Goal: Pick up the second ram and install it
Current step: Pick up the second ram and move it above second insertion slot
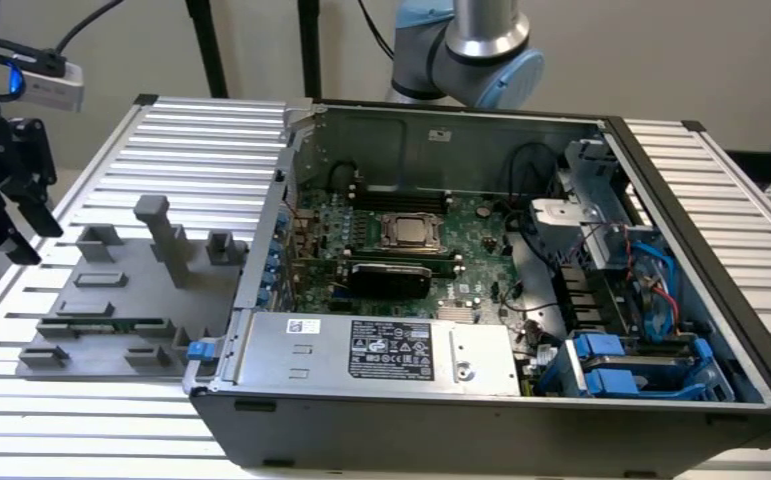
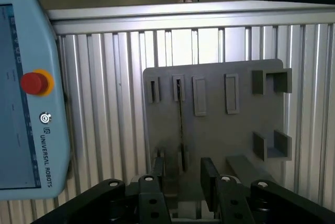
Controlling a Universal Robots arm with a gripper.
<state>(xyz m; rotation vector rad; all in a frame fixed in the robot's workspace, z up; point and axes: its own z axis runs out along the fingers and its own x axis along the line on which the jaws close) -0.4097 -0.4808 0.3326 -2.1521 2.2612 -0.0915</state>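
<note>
Jaws: black, at nine o'clock in the exterior view, hanging above the edge of the table (image 1: 212, 125) on the exterior view's left; spread apart, nothing between them, as the two fingers (image 2: 209, 179) in the wrist view show with a clear gap. Memory stick (image 1: 108, 325) (image 2: 180, 116): thin green strip, standing on its long edge in a slot of the grey holder plate (image 1: 98, 290) (image 2: 214, 130), near the plate's seven o'clock corner in the exterior view; well apart from the jaws, and in the wrist view in line with the gap between them. Holder plate: flat on the slatted table, with bare slats open beyond its twelve o'clock edge; its three o'clock edge lies just beside the wall of the open computer case (image 1: 492, 430). Tall grey post (image 1: 158, 235): upright on the plate, at one o'clock from the stick. Motherboard (image 1: 472, 225): green, flat inside the case. Control tablet (image 2: 31, 103): with red button (image 2: 35, 82), lying beside the plate on the slats.
</note>
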